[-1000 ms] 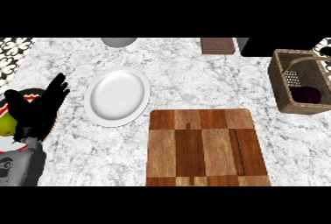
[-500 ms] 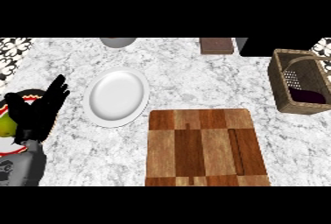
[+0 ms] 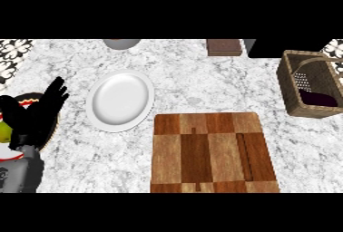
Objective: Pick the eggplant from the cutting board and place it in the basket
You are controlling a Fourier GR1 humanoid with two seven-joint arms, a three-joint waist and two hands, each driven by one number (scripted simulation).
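Observation:
A dark purple eggplant (image 3: 320, 97) lies inside the wicker basket (image 3: 293, 89) at the right edge of the counter. The wooden cutting board (image 3: 212, 153) in the front middle has nothing on it. My left hand (image 3: 35, 115) rests open at the left edge, fingers straight and pointing up, far from the board and the basket. My right hand shows in no part of the view.
A white oval plate (image 3: 120, 100) lies left of the board. Under my left hand sits a dark patterned plate (image 3: 30, 98) with a green fruit (image 3: 5, 132). At the back stand a grey bowl (image 3: 121, 43), a brown box (image 3: 223, 46) and a black object (image 3: 286, 47).

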